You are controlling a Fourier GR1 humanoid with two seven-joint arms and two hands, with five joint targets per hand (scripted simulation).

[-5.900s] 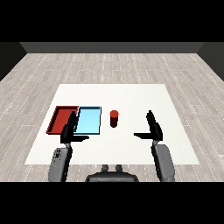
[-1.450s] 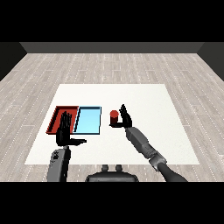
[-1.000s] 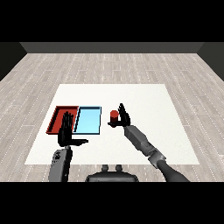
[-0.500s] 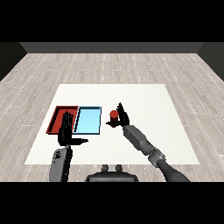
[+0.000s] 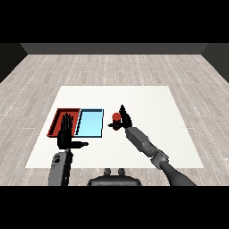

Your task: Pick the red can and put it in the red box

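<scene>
**Right hand closing round the can**

I am judging the can (image 5: 116,118) to be light, rigid and smooth-sided, likely to slip, so I am taking it round the middle of its wall. It is standing upright on the table (image 5: 152,103), just right of the blue tray (image 5: 90,123), well apart from the red tray (image 5: 58,120). My right hand (image 5: 125,119) is curling against its right side, thumb reaching across its near side; whether it has fully closed I cannot tell. My left hand (image 5: 66,135) is hanging over the red tray's near edge, fingers straight, holding nothing.
</scene>
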